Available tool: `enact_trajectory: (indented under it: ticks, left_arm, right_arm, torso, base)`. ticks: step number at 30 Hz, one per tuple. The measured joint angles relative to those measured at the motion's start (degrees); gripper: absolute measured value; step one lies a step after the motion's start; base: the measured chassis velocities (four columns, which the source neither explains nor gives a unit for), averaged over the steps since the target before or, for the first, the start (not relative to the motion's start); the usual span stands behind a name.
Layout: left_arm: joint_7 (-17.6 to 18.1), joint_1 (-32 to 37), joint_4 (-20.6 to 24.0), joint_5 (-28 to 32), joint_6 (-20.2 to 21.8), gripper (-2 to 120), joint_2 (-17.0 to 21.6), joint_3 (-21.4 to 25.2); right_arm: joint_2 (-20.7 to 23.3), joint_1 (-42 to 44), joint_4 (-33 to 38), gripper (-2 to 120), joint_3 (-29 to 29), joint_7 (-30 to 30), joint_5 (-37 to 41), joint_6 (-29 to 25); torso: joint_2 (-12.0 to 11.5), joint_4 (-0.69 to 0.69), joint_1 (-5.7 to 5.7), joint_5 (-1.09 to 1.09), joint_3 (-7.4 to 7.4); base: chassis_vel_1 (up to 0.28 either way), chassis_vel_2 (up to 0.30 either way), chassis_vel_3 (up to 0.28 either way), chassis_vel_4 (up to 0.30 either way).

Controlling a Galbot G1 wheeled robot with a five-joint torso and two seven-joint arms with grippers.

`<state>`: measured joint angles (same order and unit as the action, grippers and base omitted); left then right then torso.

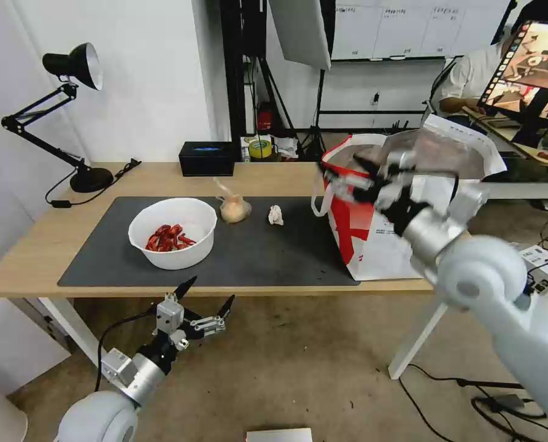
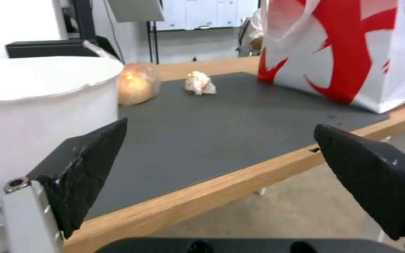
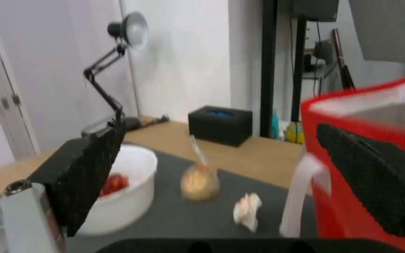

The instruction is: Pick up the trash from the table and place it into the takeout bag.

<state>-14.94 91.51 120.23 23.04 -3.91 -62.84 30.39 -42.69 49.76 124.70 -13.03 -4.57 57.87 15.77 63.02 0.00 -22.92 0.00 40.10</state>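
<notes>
The right end effector [image 1: 347, 175], fingers spread and empty, hangs blurred at the takeout bag's [image 1: 372, 239] rim, hiding its inside, while bowl [image 1: 173, 233], knotted bag [image 1: 234, 209] and tissue [image 1: 275, 215] lie left of that bag on the counter [image 1: 28, 258], and the left end effector [image 1: 206, 294] gapes empty below the counter's edge.

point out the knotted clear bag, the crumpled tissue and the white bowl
knotted clear bag [image 1: 235, 209], head view, on the beige lump inside
crumpled tissue [image 1: 276, 215], head view, on its middle
white bowl [image 1: 188, 216], head view, on the bare inner wall
</notes>
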Motion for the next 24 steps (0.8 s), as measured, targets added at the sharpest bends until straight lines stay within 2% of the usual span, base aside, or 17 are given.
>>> enact_trajectory:
  ticks: [1, 2, 3, 8, 10, 17, 24]
  left_arm:
    - [0.0, 0.19, -0.07, -0.4, -0.15, 100, -0.04, 0.34]
    - [0.12, 0.88, -0.37, -1.36, -0.44, 100, -0.1, 1.47]
    - [0.18, 1.29, -0.68, -1.54, -0.64, 100, -0.19, 1.94]
    - [0.69, 2.13, -1.93, -2.8, -1.29, 100, -0.85, 2.69]
    - [2.42, 2.54, -2.77, -3.62, -1.5, 100, -1.83, 3.09]
    - [4.53, 3.07, -4.04, -4.19, -1.55, 100, -2.22, 4.29]
    - [4.74, 3.05, -4.85, -4.19, -1.6, 100, -2.27, 4.77]
  right_arm:
    - [0.04, 2.09, 0.67, 100, -0.32, 0.44, -2.29, -0.44]
    - [-0.55, 8.99, 2.0, 100, -1.19, 0.68, -8.64, -3.41]
    - [-0.98, 12.3, 2.29, 100, -1.37, 0.66, -11.45, -5.33]
    - [-2.71, 19.02, 2.56, 100, -1.28, -0.03, -17.12, -9.17]
    - [-6.01, 24.01, 1.92, 100, -1.17, -1.74, -21.62, -11.63]
    - [-11.06, 31.42, -1.43, 100, -1.33, -4.07, -27.79, -17.11]
    - [-13.61, 36.19, -2.86, 100, -1.61, -4.76, -30.14, -19.3]
  torso:
    - [0.0, 0.0, 0.0, 0.0, 0.0]
    - [0.0, 0.0, 0.0, 0.01, 0.0]
    - [0.0, 0.0, 0.0, 0.01, 0.0]
    - [0.0, 0.0, 0.01, 0.0, 0.0]
    - [0.0, 0.0, 0.01, 0.0, 0.0]
    - [0.0, 0.0, 0.01, 0.0, 0.0]
    - [0.0, 0.0, 0.01, -0.01, 0.0]
  base:
    - [0.0, 0.0, 0.0, 0.0]
    - [0.0, 0.0, 0.0, 0.0]
    - [0.0, 0.0, 0.0, 0.0]
    - [0.0, 0.0, 0.0, 0.0]
    - [0.0, 0.0, 0.0, 0.0]
    - [0.0, 0.0, 0.0, 0.0]
    - [0.0, 0.0, 0.0, 0.0]
